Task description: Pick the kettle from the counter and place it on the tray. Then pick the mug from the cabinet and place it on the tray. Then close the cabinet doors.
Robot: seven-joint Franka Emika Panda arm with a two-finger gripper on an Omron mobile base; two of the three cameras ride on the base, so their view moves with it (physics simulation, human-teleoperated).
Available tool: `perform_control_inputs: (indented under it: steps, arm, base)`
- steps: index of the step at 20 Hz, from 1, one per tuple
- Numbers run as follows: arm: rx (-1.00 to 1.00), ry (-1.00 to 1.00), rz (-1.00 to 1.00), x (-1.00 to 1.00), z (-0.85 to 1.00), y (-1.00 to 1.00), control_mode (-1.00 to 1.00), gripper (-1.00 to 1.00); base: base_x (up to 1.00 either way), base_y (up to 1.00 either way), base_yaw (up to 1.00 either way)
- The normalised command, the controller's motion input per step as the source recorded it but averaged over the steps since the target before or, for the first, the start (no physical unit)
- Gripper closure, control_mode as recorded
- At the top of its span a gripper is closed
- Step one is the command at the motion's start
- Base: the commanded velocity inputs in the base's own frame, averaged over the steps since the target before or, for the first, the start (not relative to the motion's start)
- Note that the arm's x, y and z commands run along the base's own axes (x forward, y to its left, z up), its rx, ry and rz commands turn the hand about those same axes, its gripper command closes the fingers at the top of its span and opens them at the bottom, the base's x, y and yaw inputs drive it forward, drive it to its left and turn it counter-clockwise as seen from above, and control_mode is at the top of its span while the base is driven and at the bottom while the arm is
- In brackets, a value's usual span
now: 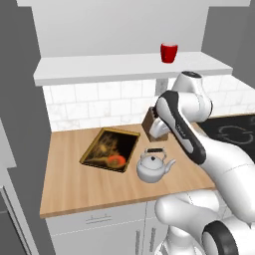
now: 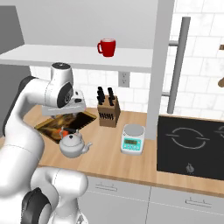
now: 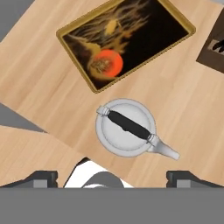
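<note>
The silver-white kettle (image 1: 153, 167) (image 2: 74, 145) (image 3: 127, 127) stands upright on the wooden counter (image 1: 79, 189), just beside the near corner of the tray (image 1: 110, 149) (image 2: 50, 126) (image 3: 127, 41). The tray is dark with an orange spot and nothing stands on it. My gripper (image 3: 112, 178) hangs open above the kettle, its fingertips (image 3: 43, 176) wide apart and clear of the dark handle. The red mug (image 1: 169, 53) (image 2: 106, 47) sits on the white shelf of the cabinet (image 1: 124, 67) (image 2: 74, 57). The cabinet doors stand open; one (image 2: 158, 65) shows edge-on with its bar handle (image 2: 177, 65).
A brown knife block (image 2: 108, 112) (image 1: 149, 124) stands behind the kettle against the tiled wall. A small white kitchen scale (image 2: 132, 139) sits to the right of it. A black cooktop (image 2: 192, 146) (image 1: 231, 132) lies further right. Drawer fronts (image 1: 99, 219) run below the counter edge.
</note>
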Motion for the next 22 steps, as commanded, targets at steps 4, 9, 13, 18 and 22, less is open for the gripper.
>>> perform_control_inputs:
  steps: [4,9,13,18,22]
  arm:
    - [-0.09,0.00,0.02,0.03,-0.57,0.00,-1.00,-1.00]
    - [-0.11,0.05,0.05,0.15,-0.43,0.00,-1.00,-1.00]
    - [-0.06,0.05,0.14,0.21,-0.40,0.00,-1.00,-1.00]
    - [0.00,0.01,0.33,0.11,-0.10,0.00,-1.00,-1.00]
    - [-0.02,0.00,0.28,0.11,-0.06,0.00,-1.00,-1.00]
  base:
    - [0.00,0.00,0.00]
    - [0.00,0.00,0.00]
    - [0.00,0.00,0.00]
    - [0.00,0.00,0.00]
    - [0.00,0.00,0.00]
